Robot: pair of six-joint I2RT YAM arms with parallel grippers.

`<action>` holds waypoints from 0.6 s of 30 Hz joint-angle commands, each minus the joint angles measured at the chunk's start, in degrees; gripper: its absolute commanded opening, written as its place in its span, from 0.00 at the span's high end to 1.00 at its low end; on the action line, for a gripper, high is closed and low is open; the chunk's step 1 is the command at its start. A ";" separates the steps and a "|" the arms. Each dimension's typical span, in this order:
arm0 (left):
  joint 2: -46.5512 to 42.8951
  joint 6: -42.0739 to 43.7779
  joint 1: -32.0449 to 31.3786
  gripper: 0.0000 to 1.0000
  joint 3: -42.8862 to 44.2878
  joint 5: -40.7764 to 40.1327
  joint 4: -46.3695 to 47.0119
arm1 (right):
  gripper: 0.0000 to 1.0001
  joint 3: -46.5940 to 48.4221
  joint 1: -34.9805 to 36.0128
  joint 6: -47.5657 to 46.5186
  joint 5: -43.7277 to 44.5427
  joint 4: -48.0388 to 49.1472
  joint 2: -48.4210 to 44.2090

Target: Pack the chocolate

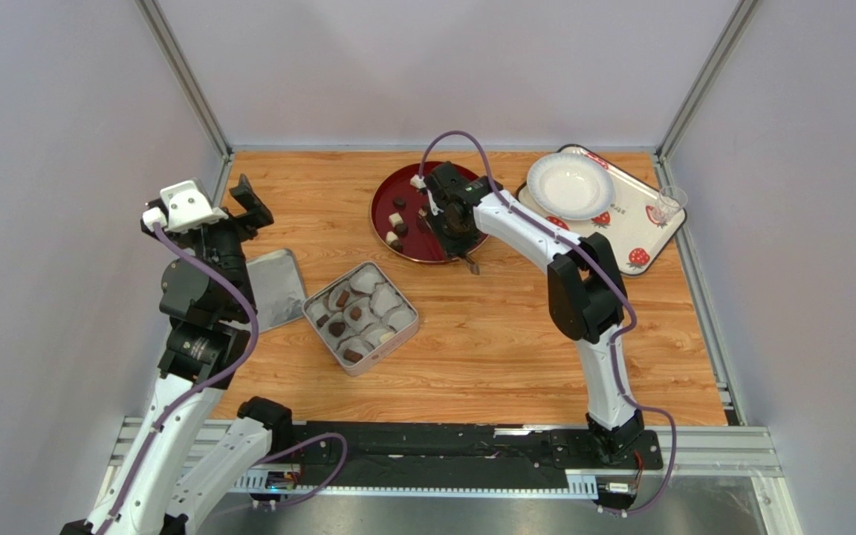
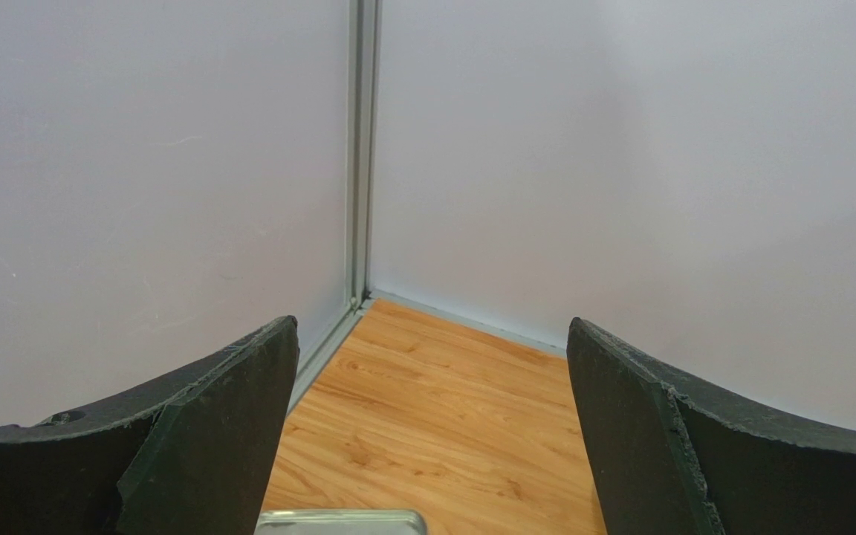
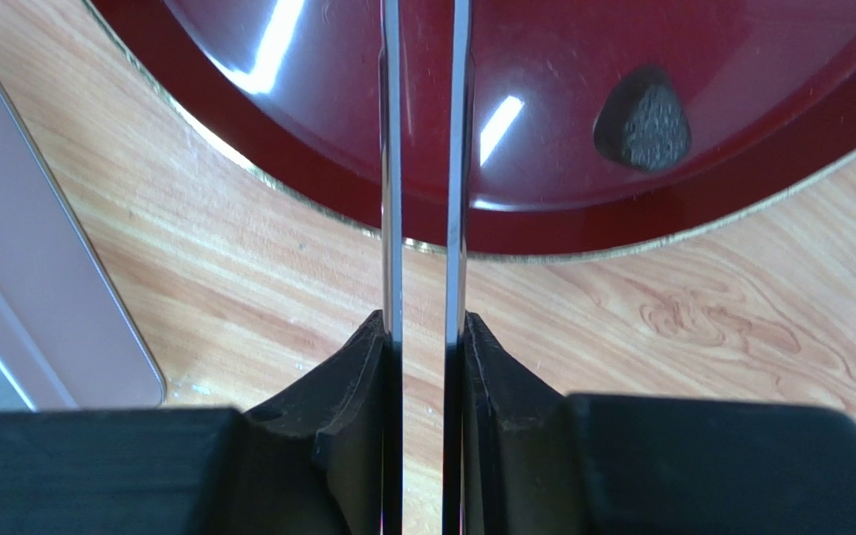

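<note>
Top view: right gripper (image 1: 452, 223) sits low over the red plate (image 1: 412, 250), clenched on the tongs (image 1: 472, 263). Chocolate (image 1: 397, 223): a few pieces on the plate just beside that hand, on its side away from the tray (image 1: 654, 236). More is packed in the open tin (image 1: 390, 348), further out on that same side across bare table (image 1: 488, 334). The tray, with a white bowl (image 1: 570, 184) on it, sits behind the forearm and close to the right wall, so room is tight there. Left gripper (image 1: 241, 214) is up by the left wall, jaws released and wide, holding nothing. The lid (image 1: 274, 288) lies below it, just beside the tin.

Left wrist: fingers spread. Wall corner straight ahead, open wood between, lid edge just under the hand.

Right wrist: both fingers press the two tong blades nearly together. The blades run ahead across the plate rim. One dark piece lies ahead-right of the blades, apart from them. Grey metal (image 3: 42, 279) lies off to the hand's left; can't tell whether it is tin or lid.
</note>
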 commanded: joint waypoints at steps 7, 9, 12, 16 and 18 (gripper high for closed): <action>-0.79 -0.86 0.57 0.02 -0.26 1.30 2.18 | 0.79 -6.40 0.80 1.20 0.60 1.88 -11.81; -0.88 -0.95 0.65 0.02 -0.35 1.30 2.09 | 0.79 -7.45 1.32 1.20 0.77 1.80 -13.74; -0.97 -1.03 0.74 0.02 -0.35 1.39 2.18 | 0.79 -8.42 2.29 1.46 0.60 1.53 -16.11; -1.06 -1.12 0.83 0.02 -0.53 1.39 2.44 | 0.79 -10.62 4.22 1.73 0.51 1.01 -19.45; -0.97 -1.30 0.83 0.02 -0.61 1.39 2.44 | 0.79 -11.67 5.79 1.90 0.69 0.92 -21.64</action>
